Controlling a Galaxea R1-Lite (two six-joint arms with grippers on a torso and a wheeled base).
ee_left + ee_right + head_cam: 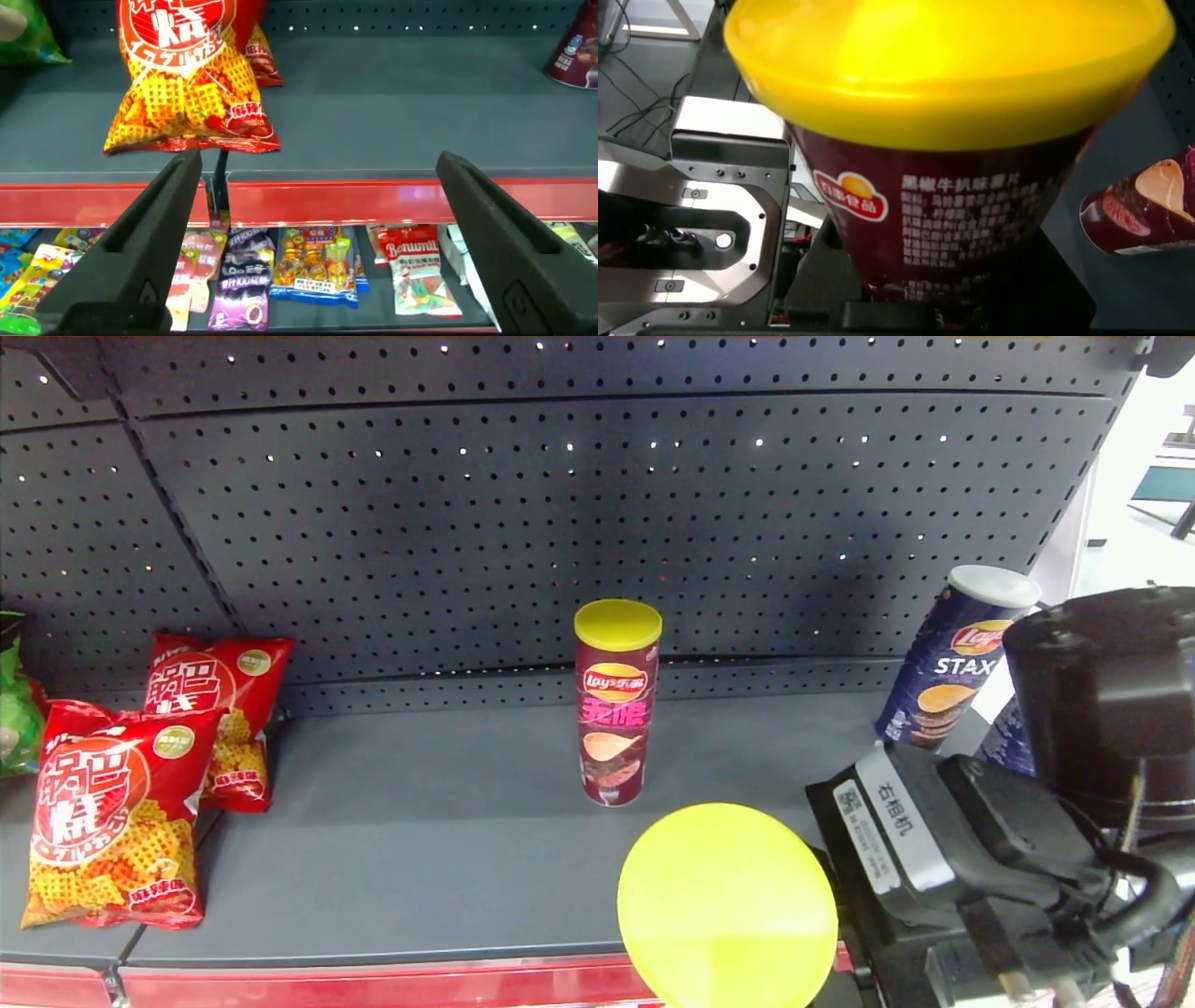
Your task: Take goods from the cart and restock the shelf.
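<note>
A maroon chip can with a yellow lid (727, 904) is held at the shelf's front edge, right of centre, with my right gripper (906, 301) shut on its lower part; its lid (948, 42) is close to the wrist camera. A matching maroon can (615, 702) stands upright mid-shelf on the grey shelf board (420, 821). My left gripper (318, 252) is open and holds nothing, level with the red front rail (318, 201), below a red snack bag (192, 79).
Two red snack bags (112, 817) and a green bag (14, 709) lie at the shelf's left. A blue chip can (952, 658) tilts at the right end. Packets of sweets (313, 266) fill the lower shelf. A pegboard wall (560, 523) backs the shelf.
</note>
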